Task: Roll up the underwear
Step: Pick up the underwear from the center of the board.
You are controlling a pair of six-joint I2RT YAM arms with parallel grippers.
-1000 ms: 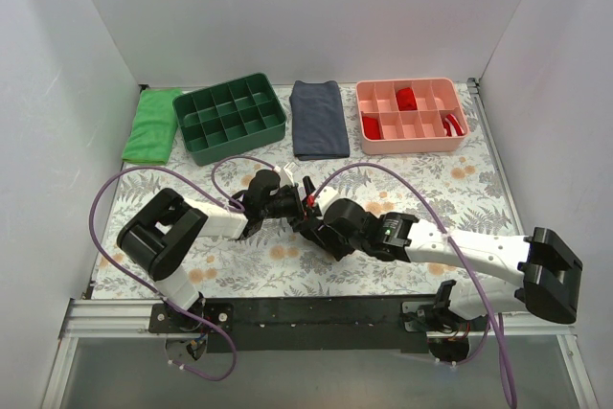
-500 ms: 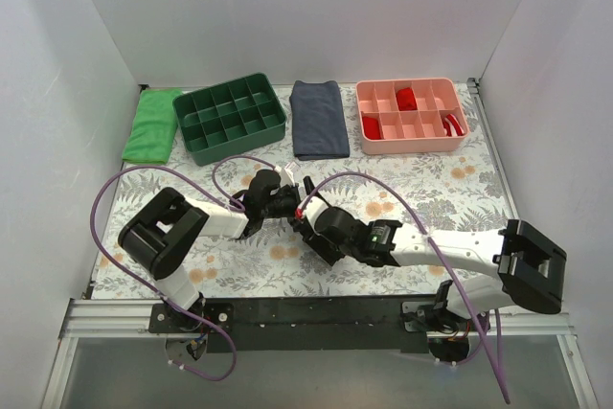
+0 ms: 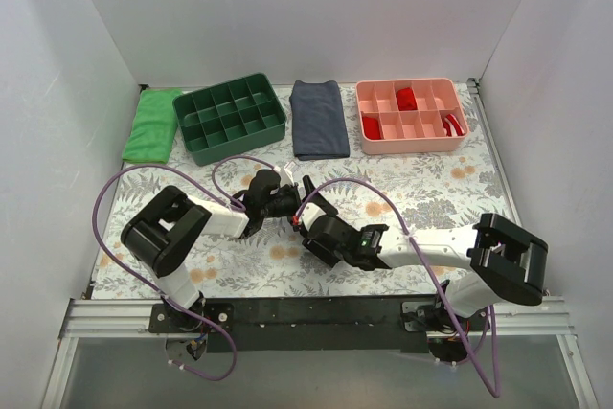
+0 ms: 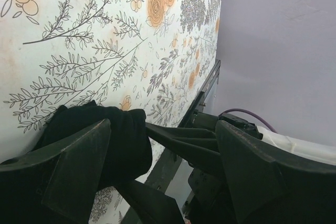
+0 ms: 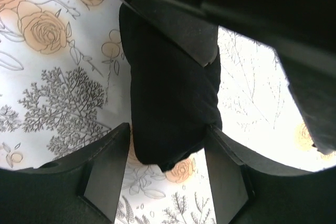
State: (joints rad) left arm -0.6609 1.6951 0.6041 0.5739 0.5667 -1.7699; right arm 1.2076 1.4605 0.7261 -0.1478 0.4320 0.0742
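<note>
The underwear (image 5: 168, 87) is a thick black roll lying on the flowered table mat, also seen as a dark bundle (image 4: 105, 135) in the left wrist view. My right gripper (image 5: 168, 127) straddles one end of the roll, with both fingers pressed against its sides. My left gripper (image 4: 164, 124) stands wide open. The roll rests against its left finger (image 4: 79, 171), and a finger of the right gripper reaches in between its jaws. In the top view the two grippers (image 3: 285, 200) (image 3: 305, 210) meet at mid-table and hide the roll.
At the back of the table stand a green divided tray (image 3: 230, 117), a folded navy-grey cloth (image 3: 319, 119) and a pink tray (image 3: 412, 146) with small red rolls (image 3: 407, 98). A green cloth (image 3: 151, 124) lies at the back left. Purple cables loop over both arms.
The right arm's elbow and forearm have swung left and slightly farther back, while its gripper stays at the roll. The left arm has not moved.
</note>
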